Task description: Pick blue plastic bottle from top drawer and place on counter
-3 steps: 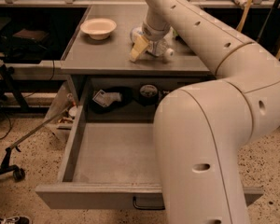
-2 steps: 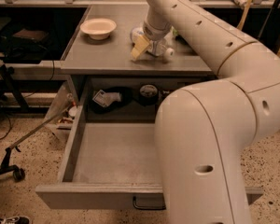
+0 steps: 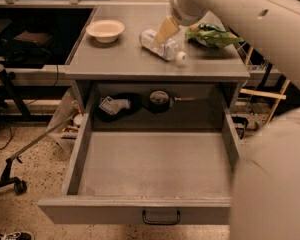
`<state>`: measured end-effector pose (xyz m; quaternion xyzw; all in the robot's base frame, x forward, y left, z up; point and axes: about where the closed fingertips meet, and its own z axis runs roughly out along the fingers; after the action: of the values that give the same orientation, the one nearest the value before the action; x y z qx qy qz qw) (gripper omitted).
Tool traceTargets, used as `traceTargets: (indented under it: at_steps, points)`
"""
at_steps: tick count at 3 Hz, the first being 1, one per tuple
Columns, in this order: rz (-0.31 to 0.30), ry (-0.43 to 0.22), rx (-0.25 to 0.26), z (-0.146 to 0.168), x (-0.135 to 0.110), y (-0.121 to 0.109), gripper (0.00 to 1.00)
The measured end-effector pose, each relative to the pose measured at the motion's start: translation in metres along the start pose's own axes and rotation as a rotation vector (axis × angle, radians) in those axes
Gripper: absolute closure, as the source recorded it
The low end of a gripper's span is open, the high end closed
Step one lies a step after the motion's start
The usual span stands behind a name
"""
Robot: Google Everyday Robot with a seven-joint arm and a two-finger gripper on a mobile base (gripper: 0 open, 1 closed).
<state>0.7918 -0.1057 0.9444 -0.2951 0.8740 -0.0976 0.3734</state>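
Two neighbours, bowl [image 3: 105, 30] and snack bag [image 3: 212, 35], flank the blue plastic bottle [image 3: 162, 47] under the gripper [image 3: 164, 33], which is open.

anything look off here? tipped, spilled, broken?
Only the blue plastic bottle: it lies on its side, diagonal on the counter, cap toward the front edge, with the gripper right over it. The top drawer hangs open. No spill or damage visible.

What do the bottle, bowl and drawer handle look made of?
blue plastic bottle: clear glossy plastic, with a see-through body, pale label and white cap.
bowl: matte off-white, possibly paper or foam; unclear.
drawer handle: thin dark loop, likely metal.
The gripper is above the bottle, which lies on the counter.
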Motion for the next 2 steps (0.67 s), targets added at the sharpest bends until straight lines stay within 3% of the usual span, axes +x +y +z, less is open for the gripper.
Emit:
traceTargets:
  at_steps: [1,2]
  points:
    - [0.051,-0.1,0.132,-0.077,0.006,-0.02,0.0]
    - [0.083,-0.178,0.277,-0.166,0.032,-0.033,0.0]
